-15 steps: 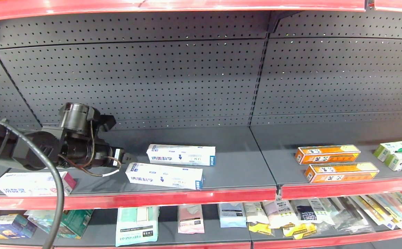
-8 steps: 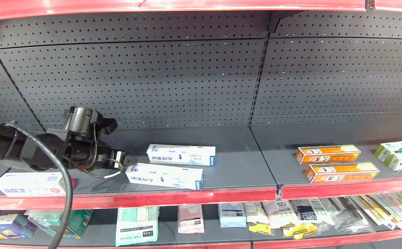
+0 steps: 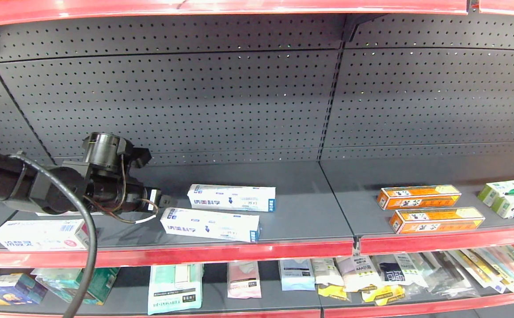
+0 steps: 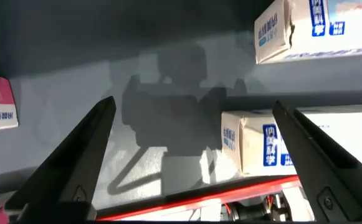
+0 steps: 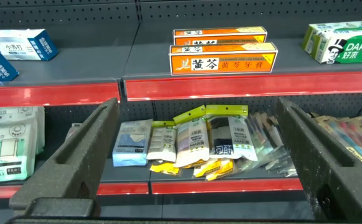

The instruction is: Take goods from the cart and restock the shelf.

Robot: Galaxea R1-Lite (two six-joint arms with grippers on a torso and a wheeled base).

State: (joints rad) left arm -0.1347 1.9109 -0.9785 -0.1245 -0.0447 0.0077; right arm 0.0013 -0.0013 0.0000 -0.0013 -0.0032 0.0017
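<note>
My left gripper (image 3: 165, 202) hovers low over the grey middle shelf (image 3: 301, 203), just left of two white and blue boxes. In the left wrist view it (image 4: 196, 155) is open, with bare shelf between its black fingers (image 4: 75, 168). The front box (image 3: 210, 225) lies near the red shelf lip, its end (image 4: 255, 144) close to one finger. The back box (image 3: 231, 197) lies behind it (image 4: 311, 31). A white and pink box (image 3: 40, 234) rests under the left arm. My right gripper (image 5: 196, 149) is open and holds nothing, back from the shelf front.
Two orange boxes (image 3: 418, 197) (image 3: 438, 219) and green boxes (image 3: 511, 196) lie on the right section. The lower shelf holds hanging packets (image 3: 354, 274) and pouches (image 3: 175, 287). A perforated back panel (image 3: 239, 101) closes the rear. Bare shelf lies between the blue and orange boxes.
The left arm dipped a little, then rose again, and its gripper tip edged slightly toward the front white and blue box. The boxes have not moved.
</note>
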